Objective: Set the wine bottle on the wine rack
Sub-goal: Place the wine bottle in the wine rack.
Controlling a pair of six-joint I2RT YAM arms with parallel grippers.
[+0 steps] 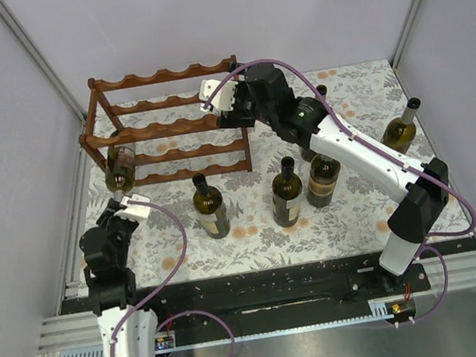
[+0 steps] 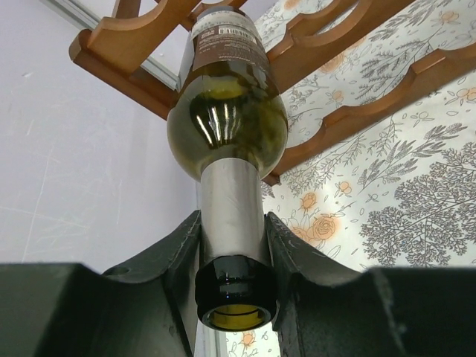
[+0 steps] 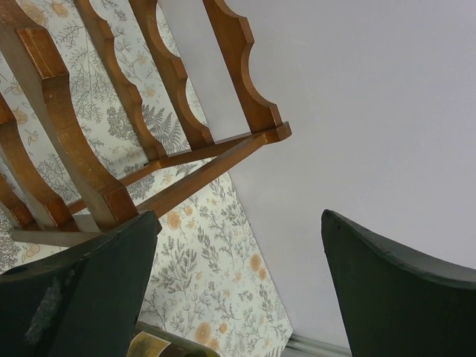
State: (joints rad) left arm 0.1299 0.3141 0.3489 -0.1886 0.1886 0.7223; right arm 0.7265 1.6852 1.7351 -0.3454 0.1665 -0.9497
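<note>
**WINE BOTTLE [image 2: 227,126] HELD BY NECK AT 9 O'CLOCK END OF WINE RACK [image 1: 171,127]**

Found left claw [image 2: 232,260] closed narrow on the wine bottle's neck, fingers [image 2: 178,253] flanking the silver foil just short of the lip. Noted bottle body reaching in between the scalloped rails at the rack's 9 o'clock end in the top view, mouth toward 6 o'clock. Could not tell whether it rests on a rail. Found right claw [image 3: 238,290] spread wide, gripping nothing, close by the rack's 3 o'clock end. Recorded further bottles [image 1: 286,192] standing on the floral worktop [image 1: 361,213], from 6 to 3 o'clock of the rack.
</note>
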